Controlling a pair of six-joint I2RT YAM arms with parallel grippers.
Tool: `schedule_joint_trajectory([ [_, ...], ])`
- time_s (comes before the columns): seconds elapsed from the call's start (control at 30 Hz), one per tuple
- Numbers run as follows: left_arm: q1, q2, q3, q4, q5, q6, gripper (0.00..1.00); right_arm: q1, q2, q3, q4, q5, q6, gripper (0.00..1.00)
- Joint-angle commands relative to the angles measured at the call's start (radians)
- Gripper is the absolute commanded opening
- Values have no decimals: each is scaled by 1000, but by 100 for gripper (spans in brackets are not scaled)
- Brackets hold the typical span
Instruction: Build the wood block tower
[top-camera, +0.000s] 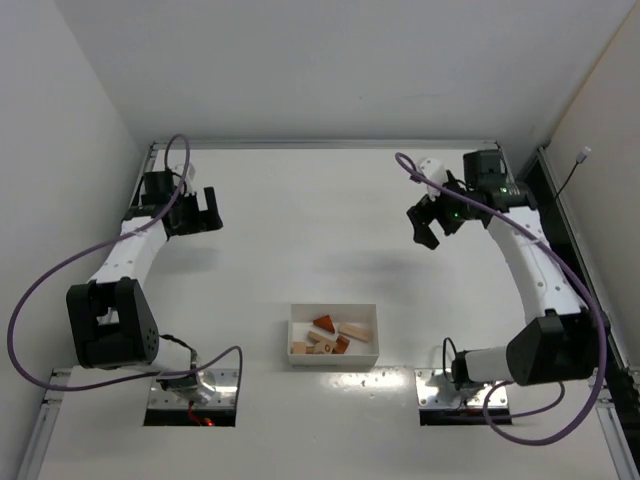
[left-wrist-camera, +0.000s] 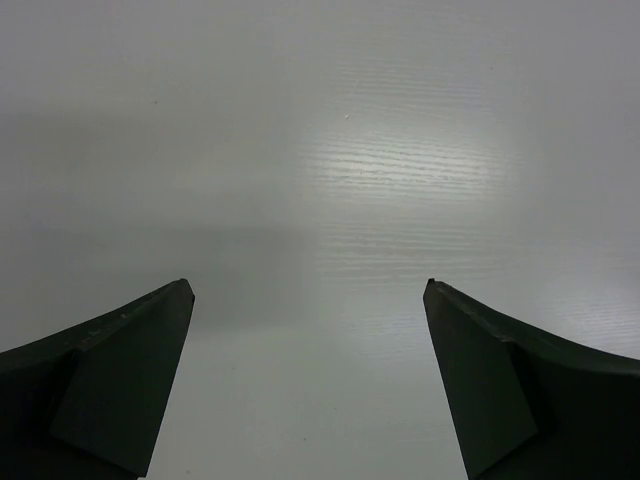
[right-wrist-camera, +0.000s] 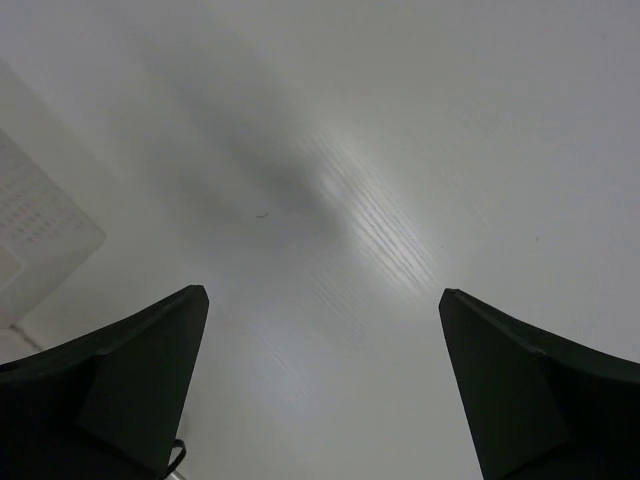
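Held out wide over the table (top-camera: 300, 190), elbows bent: left gripper (top-camera: 197, 213) and right gripper (top-camera: 430, 232) both splayed open, empty.

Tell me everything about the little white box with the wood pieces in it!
The white tray is a shallow rectangle with low walls and looks like plastic. It sits flat on the white table, well back from the front edge, about midway across. Inside lies a loose jumble of wood blocks, some pale tan, some reddish-brown. Only the table and the blocks touch it.
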Motion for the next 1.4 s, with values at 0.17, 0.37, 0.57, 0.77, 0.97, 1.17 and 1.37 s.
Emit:
schedule_joint_trajectory([
  [0.17,-1,-35,29,-25,-13,37,100,228,228,328,-411,-193,-280,89],
  [0.37,-1,-24,42,-25,9,46,100,501,346,377,-421,-184,-291,80],
  [0.57,-1,-6,62,-54,0,56,100,639,345,176,-187,-141,-139,73],
  [0.77,-1,40,72,-76,-20,75,100,716,314,-5,30,-77,-36,73],
  [0.97,-1,63,81,-94,-42,95,100,762,326,-54,179,-28,48,70],
  [1.17,-1,81,90,-94,-60,95,100,806,357,-86,238,-9,76,55],
  [1.37,-1,100,90,-94,-80,104,100,806,357,-155,278,-9,76,46],
])
